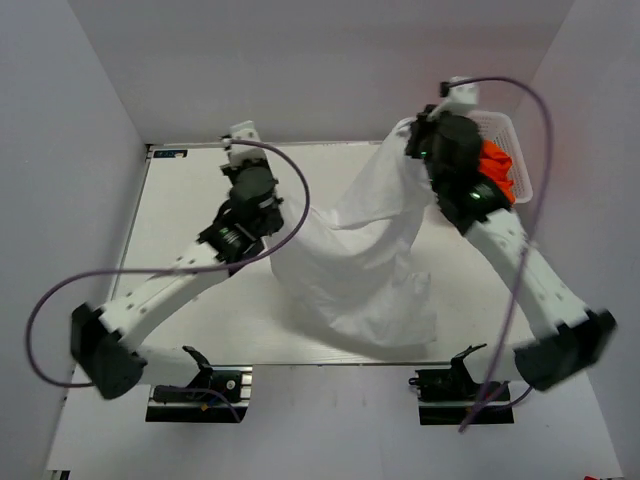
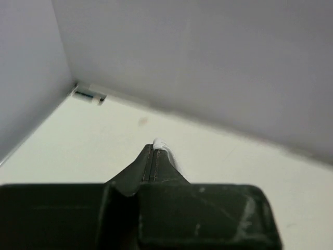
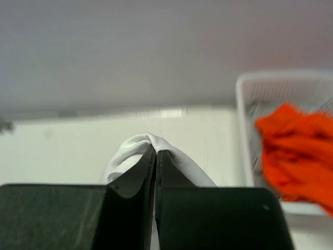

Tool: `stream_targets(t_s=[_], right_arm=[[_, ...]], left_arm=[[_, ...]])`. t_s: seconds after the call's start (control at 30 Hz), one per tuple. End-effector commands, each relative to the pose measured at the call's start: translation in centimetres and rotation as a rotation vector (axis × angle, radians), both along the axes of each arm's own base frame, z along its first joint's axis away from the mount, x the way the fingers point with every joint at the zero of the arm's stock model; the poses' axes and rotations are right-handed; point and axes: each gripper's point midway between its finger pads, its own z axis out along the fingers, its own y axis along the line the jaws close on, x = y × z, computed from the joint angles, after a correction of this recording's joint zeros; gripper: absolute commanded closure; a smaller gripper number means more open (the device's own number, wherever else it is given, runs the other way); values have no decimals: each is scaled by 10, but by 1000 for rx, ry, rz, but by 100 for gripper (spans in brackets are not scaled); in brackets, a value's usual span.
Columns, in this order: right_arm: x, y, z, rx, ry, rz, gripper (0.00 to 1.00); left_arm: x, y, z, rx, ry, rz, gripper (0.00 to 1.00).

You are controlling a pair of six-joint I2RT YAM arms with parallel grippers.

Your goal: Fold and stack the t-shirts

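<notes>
A white t-shirt (image 1: 365, 255) hangs stretched between my two grippers above the table, its lower part draped down to the near edge. My left gripper (image 1: 280, 228) is shut on one corner of it; in the left wrist view a sliver of white cloth (image 2: 162, 146) pokes out past the closed gripper tips (image 2: 152, 148). My right gripper (image 1: 415, 135) is raised at the back right and shut on another corner; the right wrist view shows white cloth (image 3: 136, 146) bunched over its closed tips (image 3: 156, 151). An orange t-shirt (image 1: 497, 170) lies in the basket.
A white basket (image 1: 520, 150) stands at the back right of the table and also shows in the right wrist view (image 3: 242, 130). White walls close in the table (image 1: 190, 210) at the back and sides. Purple cables loop off both arms.
</notes>
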Motion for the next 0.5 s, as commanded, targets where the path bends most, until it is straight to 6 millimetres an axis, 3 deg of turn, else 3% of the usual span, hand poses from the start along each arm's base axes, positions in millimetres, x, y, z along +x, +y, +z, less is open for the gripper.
stream_targets(t_s=[0.0, 0.03, 0.07, 0.1, 0.13, 0.17, 0.2, 0.27, 0.3, 0.33, 0.37, 0.47], right_arm=[[50, 25, -115, -15, 276, 47, 100], [65, 33, -151, -3, 356, 57, 100], [73, 34, -167, 7, 392, 71, 100], [86, 36, -197, 3, 453, 67, 100], [93, 35, -204, 9, 479, 66, 100], [103, 50, -233, -19, 539, 138, 79], [106, 50, -241, -28, 565, 143, 43], [117, 54, -244, -38, 595, 150, 28], [117, 52, -240, -40, 599, 144, 17], [115, 53, -241, -52, 601, 149, 15], [108, 51, -242, -61, 597, 158, 10], [98, 55, -230, -38, 550, 200, 10]], left_arm=[[30, 41, -82, 43, 163, 217, 100], [36, 53, -101, 32, 195, 262, 100], [49, 75, -118, -40, 198, 328, 100], [59, 83, -155, 4, 293, 356, 100], [70, 91, -161, -5, 298, 389, 83], [84, 93, -169, 3, 332, 378, 66], [96, 104, -178, -19, 367, 406, 44], [116, 106, -204, -9, 496, 435, 4], [121, 116, -207, -29, 513, 472, 0], [125, 113, -200, -26, 544, 466, 0], [128, 115, -210, -23, 584, 460, 0], [131, 102, -207, -69, 604, 385, 0]])
